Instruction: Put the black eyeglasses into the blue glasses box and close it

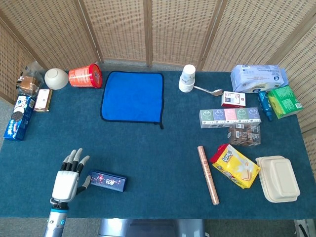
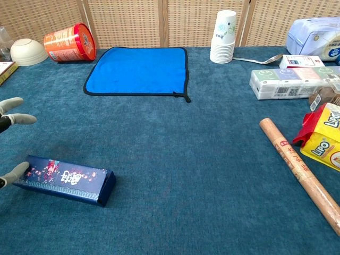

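Observation:
The blue glasses box (image 1: 107,180) (image 2: 66,179) lies closed on the table near the front left, its patterned lid on top. The black eyeglasses are hidden inside it. My left hand (image 1: 68,181) (image 2: 11,142) sits just left of the box with fingers spread apart, holding nothing; its thumb tip is at the box's left end. My right hand shows in neither view.
A blue cloth (image 1: 133,96) lies at the back centre, with a red can (image 1: 85,76) and white bowl (image 1: 56,78) to its left. Snack packs (image 1: 20,116) line the left edge. A paper cup stack (image 1: 187,78), boxes (image 1: 230,117), a brown roll (image 1: 208,174) and yellow bag (image 1: 236,165) fill the right.

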